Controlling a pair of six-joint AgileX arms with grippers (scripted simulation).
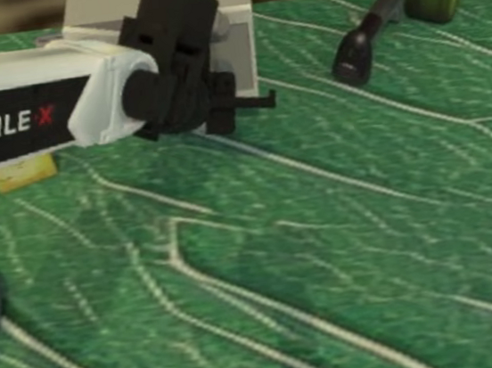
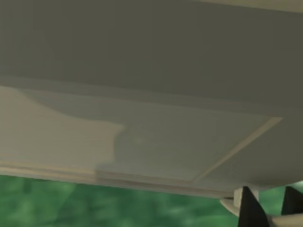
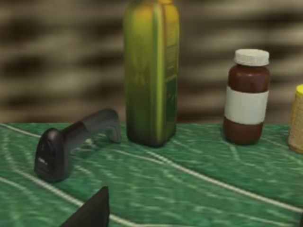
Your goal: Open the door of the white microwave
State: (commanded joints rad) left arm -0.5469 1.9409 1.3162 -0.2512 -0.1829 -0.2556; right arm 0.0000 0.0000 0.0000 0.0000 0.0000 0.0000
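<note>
The boxy off-white microwave (image 1: 162,15) is seen at the far edge of the green patterned table (image 1: 344,253), left of centre in the top view, largely covered by the left arm. The left gripper (image 1: 258,102) is held just in front of its lower right corner; whether its black fingers are parted or closed cannot be told. In the left wrist view, the pale flat door panel (image 2: 142,132) fills the frame at close range. A small yellow cube (image 1: 22,173) lies beneath the arm. A black handheld scanner (image 3: 71,142), a tall green glass bottle (image 3: 151,71) and a brown white-capped jar (image 3: 246,97) stand to the right. The right gripper's (image 3: 90,213) state cannot be told.
</note>
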